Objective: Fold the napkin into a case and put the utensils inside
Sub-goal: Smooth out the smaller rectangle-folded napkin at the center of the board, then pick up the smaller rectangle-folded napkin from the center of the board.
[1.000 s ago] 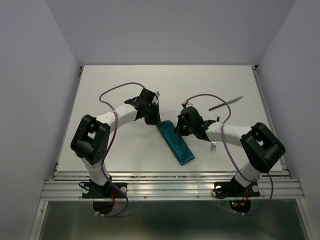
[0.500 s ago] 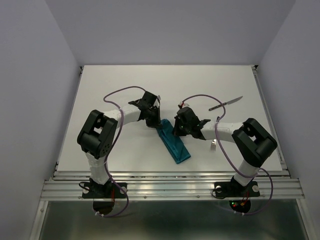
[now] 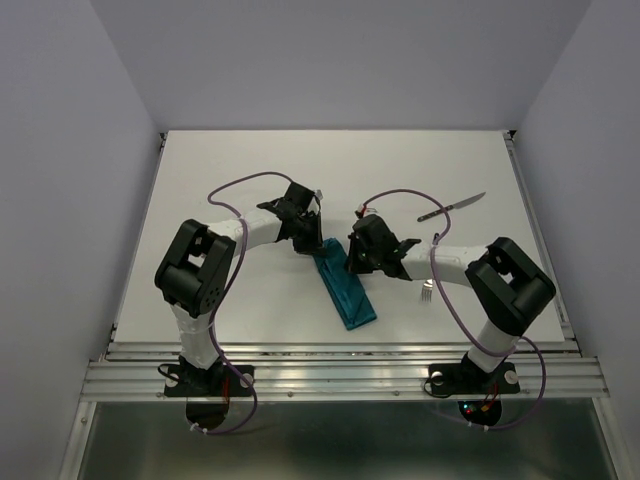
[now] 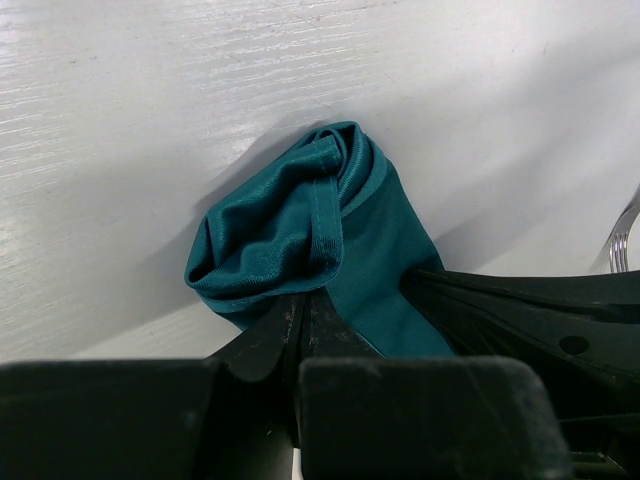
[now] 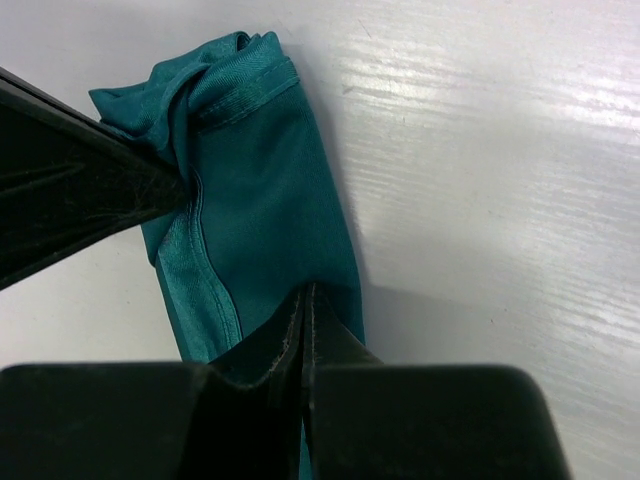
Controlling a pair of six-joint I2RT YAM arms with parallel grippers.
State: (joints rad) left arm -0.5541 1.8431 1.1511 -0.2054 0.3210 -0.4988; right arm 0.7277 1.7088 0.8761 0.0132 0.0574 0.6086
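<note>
The teal napkin lies folded as a long narrow case (image 3: 345, 288), running diagonally at the table's middle. Its far end is bunched (image 4: 285, 225). My left gripper (image 3: 309, 246) is shut on that bunched far end, fingertips (image 4: 303, 298) together in the cloth. My right gripper (image 3: 351, 263) is shut on the case's right edge (image 5: 270, 200), a little nearer along it, jaws closed at the cloth (image 5: 306, 296). The knife (image 3: 452, 207) lies at the back right. The fork (image 3: 428, 291) lies by my right forearm, partly hidden; its tines show in the left wrist view (image 4: 620, 240).
The white table (image 3: 230, 160) ends in a metal rail (image 3: 340, 352) at the near side. Purple cables (image 3: 240, 180) loop over both arms. Each wrist view shows the other gripper's black finger beside the cloth.
Both grippers have moved lower at the case's far end. The near end of the case has swung a little to the left. Knife and fork have not moved.
</note>
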